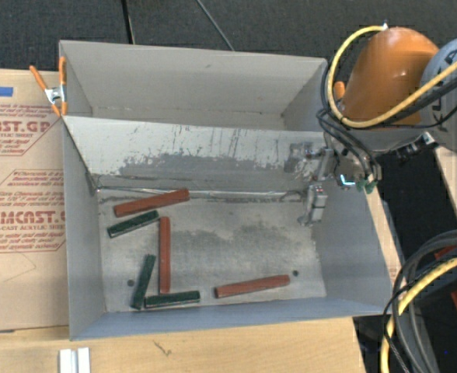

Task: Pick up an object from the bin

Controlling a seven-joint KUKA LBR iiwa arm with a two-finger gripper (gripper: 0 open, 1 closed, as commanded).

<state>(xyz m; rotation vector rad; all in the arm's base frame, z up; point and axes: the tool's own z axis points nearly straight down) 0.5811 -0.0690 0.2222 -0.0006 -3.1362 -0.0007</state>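
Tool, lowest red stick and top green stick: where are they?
tool [312, 212], camera view, on its lower end.
lowest red stick [252, 286], camera view, on its middle.
top green stick [133, 224], camera view, on its middle.

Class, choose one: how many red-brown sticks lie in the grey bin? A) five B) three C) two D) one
B: a slanted red-brown stick lies at the upper left, a second red-brown stick just below it, and a third red-brown stick lower right.

Wears a glossy, domed orange cover [388, 72]. Carries a yellow cable [331, 72] looped round that cover, black wires [345, 150] bunched beneath it, and a pale metal gripper [315, 200] below-left of it, possibly with a small teal light [345, 180].
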